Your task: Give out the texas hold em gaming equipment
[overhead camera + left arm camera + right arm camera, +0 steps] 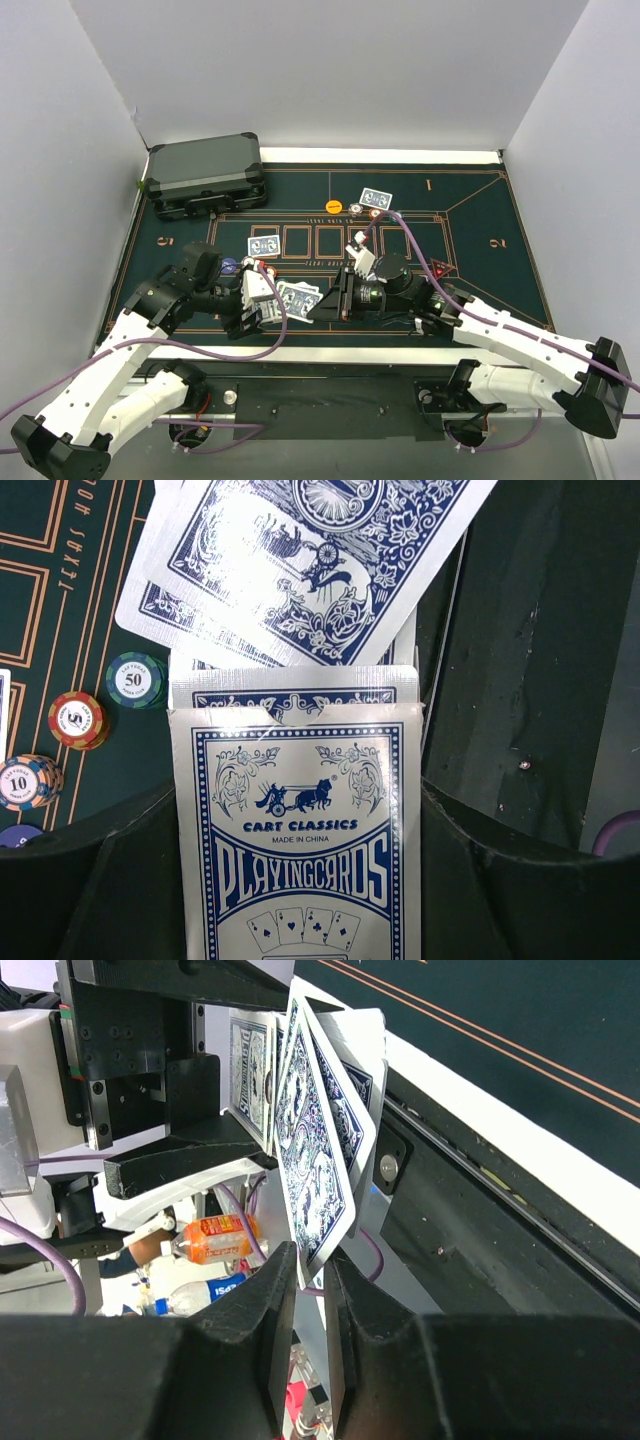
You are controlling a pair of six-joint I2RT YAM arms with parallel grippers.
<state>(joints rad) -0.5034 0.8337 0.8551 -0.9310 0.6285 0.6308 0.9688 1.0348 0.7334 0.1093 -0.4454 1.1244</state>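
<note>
**Your left gripper**: low over the near left part of the mat. Its fingers are clenched on a blue and white playing-card box, one finger on each long side. The open top of the box points away from the wrist.

**Fanned cards**: several blue-backed cards stick out of the open box top, splayed and overlapping. They hang in the air between your two grippers.

**Your right gripper**: it faces the left one just beside the box. Its fingers stand nearly together, with the lower corner of the fanned cards in the narrow gap. You cannot tell whether they press on the cards or only flank them.

**Green felt mat**: orange lines and a row of card outlines run across its middle.

**Chips near the box**: a teal chip marked 50, a red and yellow chip and an orange chip marked 10 lie flat on the mat. They sit close together, just beyond your left gripper.

**Single card, left**: face down on the mat, near those chips.

**Single card, far**: face down, past the row of outlines.

**Far chips**: one orange chip lies alone. Two more chips lie between it and the far card.

**Dark grey hard case**: closed, at the far left corner of the mat.
</note>
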